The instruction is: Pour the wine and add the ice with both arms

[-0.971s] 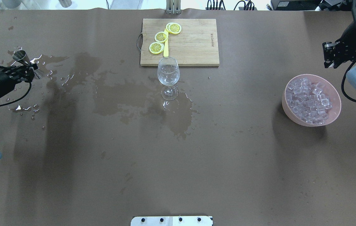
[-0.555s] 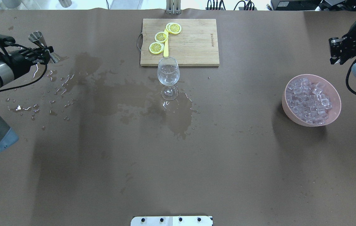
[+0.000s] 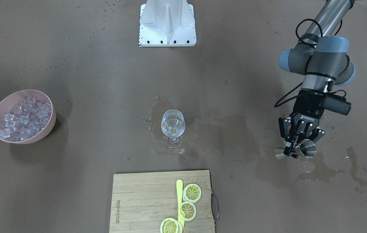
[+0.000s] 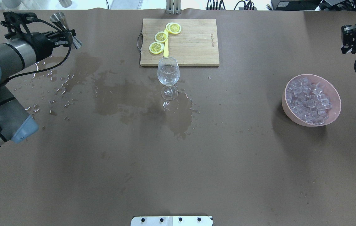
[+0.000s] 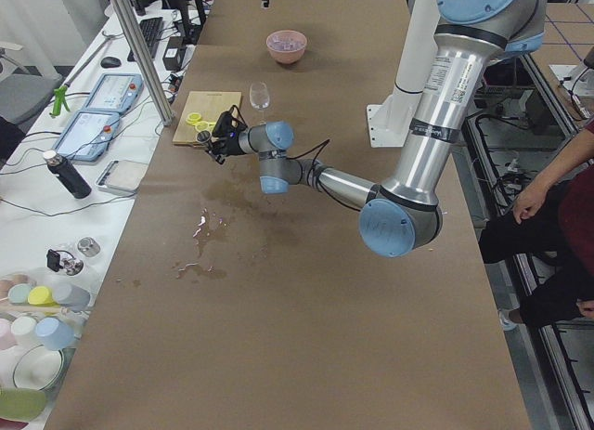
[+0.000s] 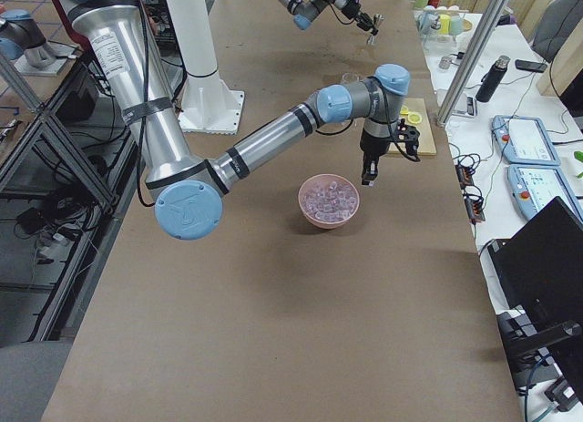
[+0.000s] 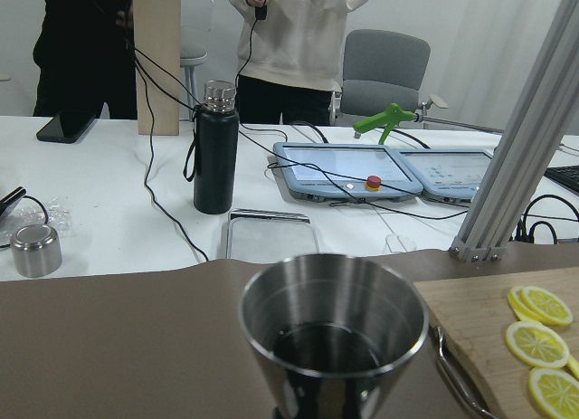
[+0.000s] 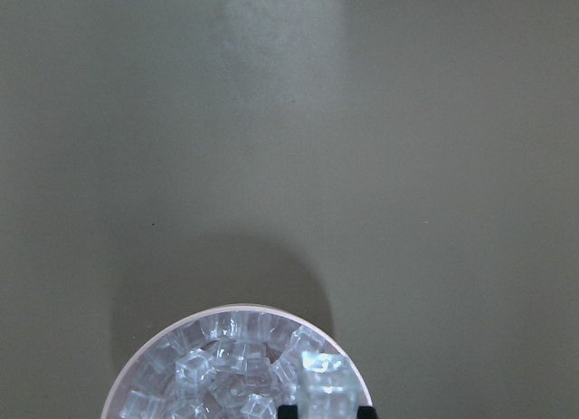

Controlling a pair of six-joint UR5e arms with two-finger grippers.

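Steel jigger [image 3: 308, 149] of wine [image 7: 330, 351], judged slick and spill-prone, is pinched at its waist by left fingers [image 3: 288, 147]; the right fingers [image 4: 347, 44] are closed on an ice cube.

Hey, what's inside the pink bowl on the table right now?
The pink bowl holds a heap of clear ice cubes, piled close to its rim. The cubes cover the bowl's floor, so whatever may lie beneath them cannot be seen.

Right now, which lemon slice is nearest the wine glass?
The lemon slice at the row's robot-side end, by the cutting board edge facing the wine glass; others sit farther back.
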